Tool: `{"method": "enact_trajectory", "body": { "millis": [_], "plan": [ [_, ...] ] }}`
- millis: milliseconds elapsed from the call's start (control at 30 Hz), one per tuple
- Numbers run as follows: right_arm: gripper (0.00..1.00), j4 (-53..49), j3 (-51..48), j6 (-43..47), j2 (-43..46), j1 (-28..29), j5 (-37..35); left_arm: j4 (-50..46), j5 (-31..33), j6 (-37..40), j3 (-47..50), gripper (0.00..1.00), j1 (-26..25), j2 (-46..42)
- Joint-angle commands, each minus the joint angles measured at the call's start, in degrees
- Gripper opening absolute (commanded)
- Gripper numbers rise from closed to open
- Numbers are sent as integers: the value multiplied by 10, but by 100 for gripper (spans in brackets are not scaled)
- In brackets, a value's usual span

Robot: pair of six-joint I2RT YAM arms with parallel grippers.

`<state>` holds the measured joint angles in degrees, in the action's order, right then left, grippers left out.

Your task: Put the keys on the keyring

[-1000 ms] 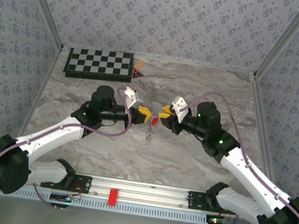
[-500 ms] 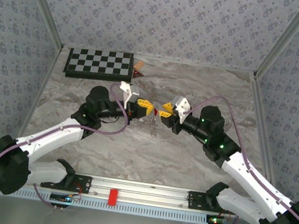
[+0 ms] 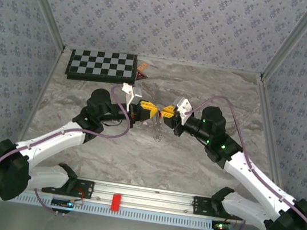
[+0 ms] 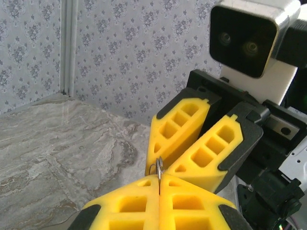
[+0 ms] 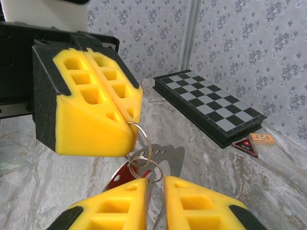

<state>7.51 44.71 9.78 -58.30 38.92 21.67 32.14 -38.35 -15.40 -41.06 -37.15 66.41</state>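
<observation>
Over the last second the left tool [image 3: 149, 111] and right tool [image 3: 166, 113] have drawn tip to tip at mid-frame, so threading looks under way. The left one is clamped on the keyring [image 5: 142, 143]. The red key [image 5: 119, 176] hangs from linked rings at the right tool's narrow gap; gripped or not, I cannot tell. The chessboard [image 3: 102, 65] and triangular piece [image 3: 142, 76] sit side by side on the tabletop [image 3: 233, 86], upper left. Only the tools' own bulk crowds the work.
</observation>
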Motion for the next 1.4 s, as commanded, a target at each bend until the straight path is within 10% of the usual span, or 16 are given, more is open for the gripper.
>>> {"method": "enact_trajectory", "body": {
  "millis": [0,467,767,1100,1367],
  "plan": [
    [14,13,7,-6,-13,9,15,46,-17,-11,-3,0,-3,-10],
    [9,-3,-2,-1,-22,22,14,80,-11,-26,2,0,-4,-5],
    [30,50,-43,-37,26,16,-14,100,20,-39,20,0,-3,-11],
    [31,68,-21,-22,-10,41,-54,97,13,-39,20,0,-5,-13],
    [10,87,-25,-4,-11,46,-84,88,14,-33,21,0,-5,-17]
  ]
}}
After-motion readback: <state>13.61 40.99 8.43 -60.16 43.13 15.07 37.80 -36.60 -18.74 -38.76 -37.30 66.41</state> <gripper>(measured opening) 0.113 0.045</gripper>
